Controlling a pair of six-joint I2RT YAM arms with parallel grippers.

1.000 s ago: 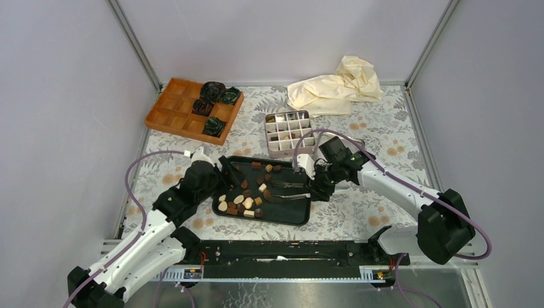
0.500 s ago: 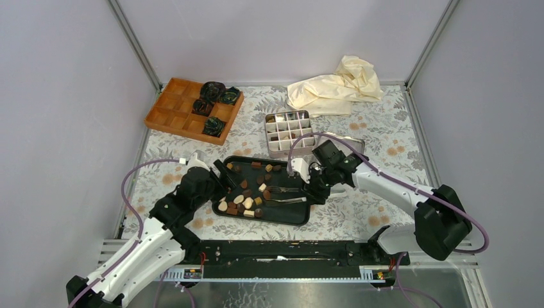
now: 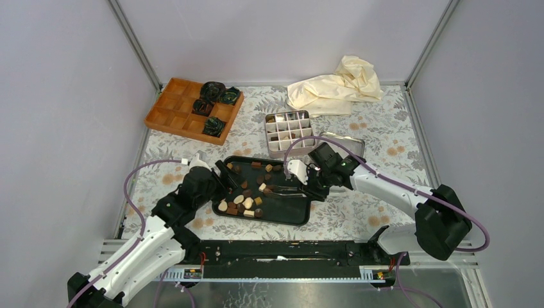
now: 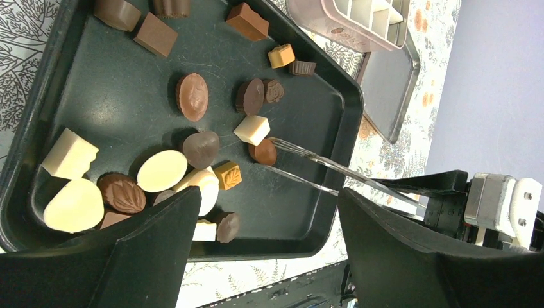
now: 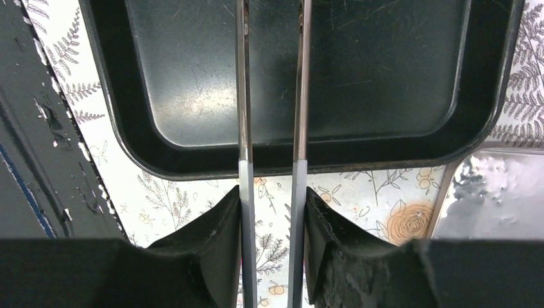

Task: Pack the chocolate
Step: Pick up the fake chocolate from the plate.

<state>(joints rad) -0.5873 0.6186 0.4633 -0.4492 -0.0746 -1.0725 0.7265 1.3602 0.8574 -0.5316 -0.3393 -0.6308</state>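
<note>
The chocolate lies as many small dark, light brown and cream pieces on the left half of a black tray. My right gripper is shut on metal tongs, which reach left over the tray. In the left wrist view the tongs have their tips on either side of a round brown piece. In the right wrist view the gripper clamps both tong arms. My left gripper is open and empty at the tray's left edge, and shows in the left wrist view.
A metal grid box holding some pieces stands behind the tray, its lid beside it. A wooden divided tray with black-green paper cups sits at the back left. A crumpled cream cloth lies at the back right.
My right gripper has closed further on the tongs over the tray. My left arm has shifted slightly along the tray's left edge.
</note>
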